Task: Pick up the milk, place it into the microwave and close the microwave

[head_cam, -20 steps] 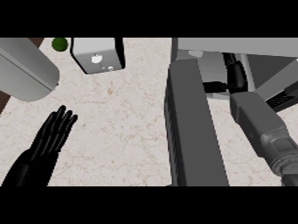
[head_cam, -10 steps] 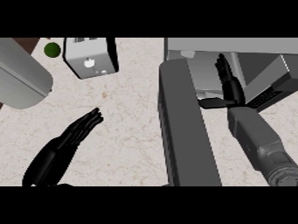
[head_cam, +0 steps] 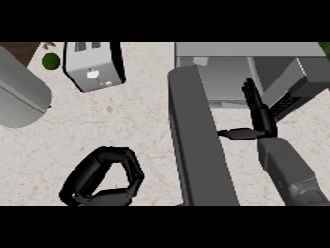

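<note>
- Head view: the right hand (head_cam: 259, 114) is drawing back flat out of the open microwave (head_cam: 267, 51), fingers straight, thumb sticking out sideways, holding nothing.
- The microwave's door (head_cam: 200, 145) is hanging wide open, running down the view just left of the right forearm.
- The left hand (head_cam: 99, 186) is sitting low on the counter (head_cam: 125, 126), fingers curled into a ring. Bare counter is showing through the ring, so it is gripping nothing that I can see.
- The milk is not showing clearly anywhere. A small pale shape (head_cam: 200, 61) is sitting at the microwave's far left corner, and I cannot tell whether that is it.
- Handling, as a judgement: a milk carton is probably acting light, fairly stiff and smooth-sided. It is best taken around its middle, from opposite sides, and kept upright so it is not tipping.
- Counting: one microwave, one door, one toaster (head_cam: 92, 65), one green round thing (head_cam: 51, 61), one big grey cylinder (head_cam: 10, 94), two hands, and no milk that is clearly showing.
</note>
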{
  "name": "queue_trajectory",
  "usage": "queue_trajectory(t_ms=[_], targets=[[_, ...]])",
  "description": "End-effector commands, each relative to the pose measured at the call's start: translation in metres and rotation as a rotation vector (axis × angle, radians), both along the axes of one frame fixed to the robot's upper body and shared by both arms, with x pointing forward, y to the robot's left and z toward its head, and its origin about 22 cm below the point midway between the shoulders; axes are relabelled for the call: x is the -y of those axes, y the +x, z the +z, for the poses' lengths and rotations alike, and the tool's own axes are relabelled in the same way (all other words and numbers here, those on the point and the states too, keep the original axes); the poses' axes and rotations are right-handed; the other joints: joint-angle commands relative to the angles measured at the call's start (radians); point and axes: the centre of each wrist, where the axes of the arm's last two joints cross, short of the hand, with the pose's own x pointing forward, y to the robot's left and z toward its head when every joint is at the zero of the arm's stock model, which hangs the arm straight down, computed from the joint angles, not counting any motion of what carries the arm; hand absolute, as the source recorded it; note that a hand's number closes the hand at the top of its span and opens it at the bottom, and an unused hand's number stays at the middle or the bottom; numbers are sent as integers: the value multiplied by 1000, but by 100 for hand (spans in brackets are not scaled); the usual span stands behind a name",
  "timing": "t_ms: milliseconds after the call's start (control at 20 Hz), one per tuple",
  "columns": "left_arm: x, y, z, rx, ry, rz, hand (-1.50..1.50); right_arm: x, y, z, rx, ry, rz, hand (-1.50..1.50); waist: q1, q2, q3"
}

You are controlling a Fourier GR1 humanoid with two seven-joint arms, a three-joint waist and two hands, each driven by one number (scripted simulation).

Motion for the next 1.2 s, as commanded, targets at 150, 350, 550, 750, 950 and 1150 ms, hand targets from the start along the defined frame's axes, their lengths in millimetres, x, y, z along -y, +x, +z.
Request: queue_trajectory(t_ms=[150,350,550,750,950,1150], targets=[[20,20,-26,3,146,-14,150,30,-25,-8,15,-6,53,-150,-34,-12,-2],[41,33,-33,-66,199,-145,150,38,-51,-20,26,1,66,-150,-41,-11,-2],[59,27,-54,-73,192,-215,150,54,-66,-5,39,-11,56,-150,-35,-9,-3],[88,15,-74,-105,185,-260,150,79,-99,1,56,-8,45,-150,-47,-8,-3],[120,-5,-79,-77,217,-327,150,79,-111,23,82,14,20,-150,-54,-8,-3],[141,-2,-89,-64,305,-315,150,88,-117,45,112,27,33,-150,-63,-1,-3]])
